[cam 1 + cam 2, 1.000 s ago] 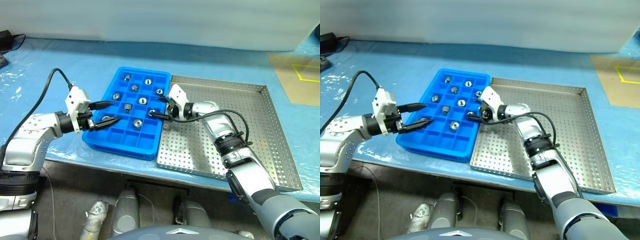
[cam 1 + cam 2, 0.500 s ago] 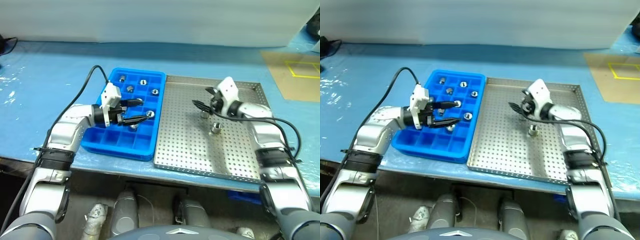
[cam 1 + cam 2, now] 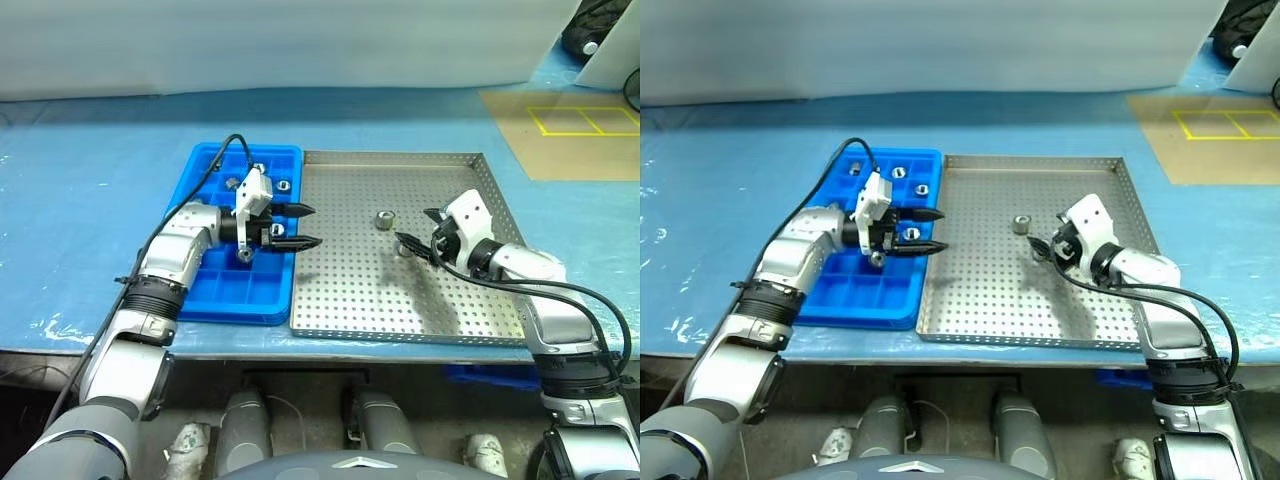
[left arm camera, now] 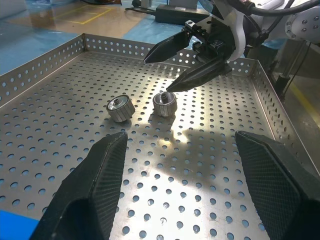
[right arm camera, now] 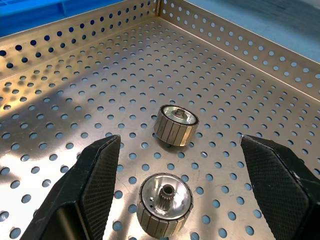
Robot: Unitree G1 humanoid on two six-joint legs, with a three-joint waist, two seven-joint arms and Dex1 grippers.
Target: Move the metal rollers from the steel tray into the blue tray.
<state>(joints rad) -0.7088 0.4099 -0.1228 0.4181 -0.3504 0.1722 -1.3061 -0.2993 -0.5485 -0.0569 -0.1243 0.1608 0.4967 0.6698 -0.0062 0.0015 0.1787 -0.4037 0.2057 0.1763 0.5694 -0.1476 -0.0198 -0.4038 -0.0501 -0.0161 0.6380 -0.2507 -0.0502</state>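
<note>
While counted: two metal rollers point(image 5: 174, 125) (one upright, one tilted) on steel tray point(image 3: 400, 290).

Two metal rollers point(image 5: 174, 125) on steel tray point(image 3: 360, 290)

Left claw point(image 3: 308, 226) open, level, pointing right; right claw point(image 3: 418, 228) open, angled slightly down, pointing left, both arms extended forward.

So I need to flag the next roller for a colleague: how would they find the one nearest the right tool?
Look at the steel tray, beside the blue tray. Two metal rollers lie on it; the one meant sits right at the open right tool. The other roller lies apart, toward the far rim.
</note>
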